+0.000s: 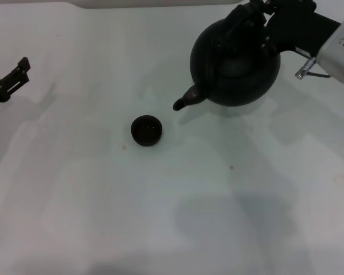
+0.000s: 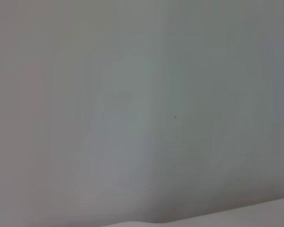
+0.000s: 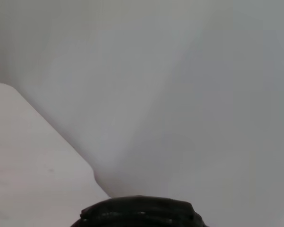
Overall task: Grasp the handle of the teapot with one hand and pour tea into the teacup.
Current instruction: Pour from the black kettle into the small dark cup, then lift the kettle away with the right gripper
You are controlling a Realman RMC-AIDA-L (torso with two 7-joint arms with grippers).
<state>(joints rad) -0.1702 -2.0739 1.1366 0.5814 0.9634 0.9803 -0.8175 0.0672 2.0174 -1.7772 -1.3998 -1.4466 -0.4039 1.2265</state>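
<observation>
The teapot (image 1: pixel 238 63) is a large round black pot at the table's far right. Its spout (image 1: pixel 186 100) points toward the teacup (image 1: pixel 146 130), a small black cup standing upright about a spout's length from the tip. The shadow under the pot suggests it is held slightly off the table. My right gripper (image 1: pixel 262 20) comes in from the right and is shut on the handle (image 1: pixel 245 26) over the pot's top. A black ribbed piece of the handle (image 3: pixel 139 213) shows in the right wrist view. My left gripper (image 1: pixel 10 79) is open and empty at the far left.
The white table (image 1: pixel 160 217) is bare apart from two small brown specks near the cup. Its far edge runs along the top of the head view. The left wrist view shows mostly the plain grey backdrop, with a thin strip of table along the bottom.
</observation>
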